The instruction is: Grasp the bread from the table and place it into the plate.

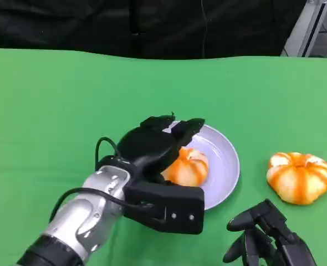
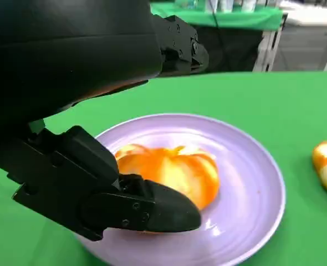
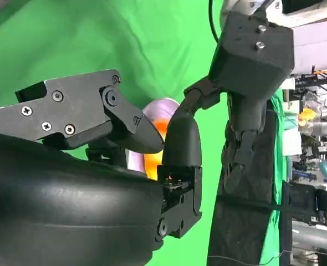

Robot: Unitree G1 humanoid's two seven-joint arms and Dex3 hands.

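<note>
Placement step: the left black hand (image 1: 163,145) is open around the orange pumpkin-shaped bread (image 1: 188,167), which rests on the round lilac plate (image 1: 227,160) on the green worktop (image 1: 52,111); next move, in my judgement, calls for withdrawing clear.

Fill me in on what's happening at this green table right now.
The left robot hand is over the round lavender plate, its fingers around an orange-and-white pumpkin-shaped bread roll that sits on the plate. It has let go of the roll. A second pumpkin-shaped roll lies on the green table beside the plate, untouched. The right robot hand waits near the table's front edge with its fingers apart, holding nothing.
</note>
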